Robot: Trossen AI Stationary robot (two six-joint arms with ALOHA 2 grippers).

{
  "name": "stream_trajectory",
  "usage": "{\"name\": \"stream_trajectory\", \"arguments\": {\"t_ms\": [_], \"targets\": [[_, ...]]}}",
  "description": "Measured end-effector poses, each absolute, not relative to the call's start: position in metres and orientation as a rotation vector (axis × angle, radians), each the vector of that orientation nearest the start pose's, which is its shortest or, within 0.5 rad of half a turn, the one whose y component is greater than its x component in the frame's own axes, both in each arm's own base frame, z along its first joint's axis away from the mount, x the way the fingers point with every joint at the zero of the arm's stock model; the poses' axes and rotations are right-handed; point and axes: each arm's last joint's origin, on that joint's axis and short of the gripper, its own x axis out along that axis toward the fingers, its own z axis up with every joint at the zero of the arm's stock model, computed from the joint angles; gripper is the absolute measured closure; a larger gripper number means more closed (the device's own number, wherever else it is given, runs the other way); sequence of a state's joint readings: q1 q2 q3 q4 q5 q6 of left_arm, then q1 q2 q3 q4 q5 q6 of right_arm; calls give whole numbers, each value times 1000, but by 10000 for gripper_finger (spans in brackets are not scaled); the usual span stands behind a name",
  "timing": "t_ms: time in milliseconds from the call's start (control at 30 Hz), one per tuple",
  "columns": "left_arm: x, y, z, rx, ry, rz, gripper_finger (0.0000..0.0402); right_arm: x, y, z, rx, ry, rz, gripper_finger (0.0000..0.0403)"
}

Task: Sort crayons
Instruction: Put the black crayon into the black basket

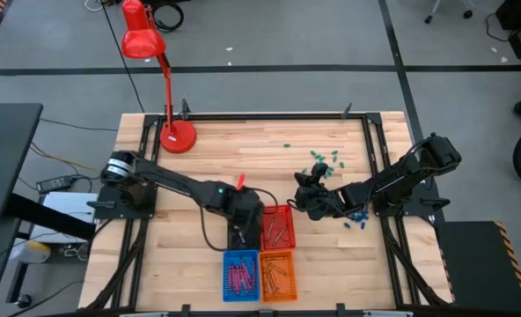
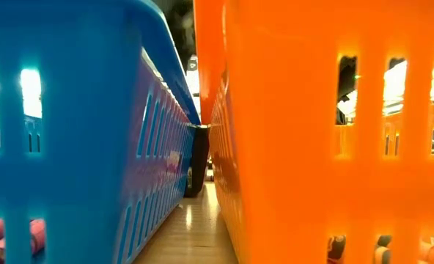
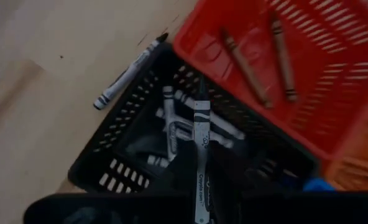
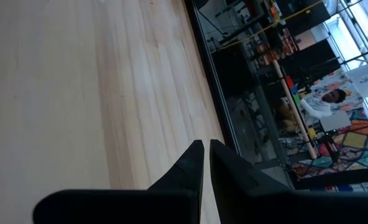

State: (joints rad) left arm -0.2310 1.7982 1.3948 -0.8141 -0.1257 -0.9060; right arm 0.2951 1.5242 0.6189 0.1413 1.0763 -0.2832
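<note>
Crayons sit sorted in the black basket (image 3: 109,155), red basket (image 3: 333,118), blue basket (image 1: 240,275) and orange basket (image 1: 277,275); one black crayon (image 3: 129,71) lies just outside on the table (image 1: 208,158). Left gripper (image 3: 201,205) pinches a black crayon over the black basket. Right gripper (image 4: 206,152) hangs over bare wood, fingers nearly together, holding nothing.

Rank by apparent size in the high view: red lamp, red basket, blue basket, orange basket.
1. Red lamp, largest.
2. Blue basket and orange basket, which look alike, so no ranking between them.
3. Red basket, slightly smaller, partly covered by the left arm.
</note>
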Motion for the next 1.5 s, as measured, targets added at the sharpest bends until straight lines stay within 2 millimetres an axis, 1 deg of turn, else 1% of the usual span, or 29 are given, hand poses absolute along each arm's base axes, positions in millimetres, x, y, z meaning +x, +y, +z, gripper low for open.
{"name": "stream_trajectory", "arguments": {"t_ms": [167, 333, 433, 567, 700, 767, 867, 967, 1367, 1500], "targets": [[361, -80, 204, -544, 1194, 480, 369, 261, 54, 155, -755, 714, -654, 369], [366, -80, 187, -511, 1239, 491, 364, 260, 56, 155, -760, 710, -645, 369], [368, -81, 179, -502, 1259, 501, 349, 260, 56, 155, -765, 712, -646, 369], [368, -81, 173, -492, 1277, 507, 320, 260, 56, 155, -765, 712, -646, 369], [368, -80, 175, -489, 1291, 472, 297, 260, 56, 155, -766, 712, -647, 369], [366, -78, 183, -496, 1297, 442, 292, 260, 56, 155, -766, 712, -648, 369], [366, -73, 200, -485, 1258, 414, 291, 260, 56, 155, -766, 711, -649, 369], [365, -66, 207, -428, 1237, 404, 296, 260, 56, 155, -766, 711, -649, 369], [370, -21, 207, -256, 1257, 338, 299, 260, 56, 155, -762, 709, -642, 369], [372, -6, 203, -186, 1285, 284, 299, 261, 56, 155, -760, 708, -642, 369]]}}
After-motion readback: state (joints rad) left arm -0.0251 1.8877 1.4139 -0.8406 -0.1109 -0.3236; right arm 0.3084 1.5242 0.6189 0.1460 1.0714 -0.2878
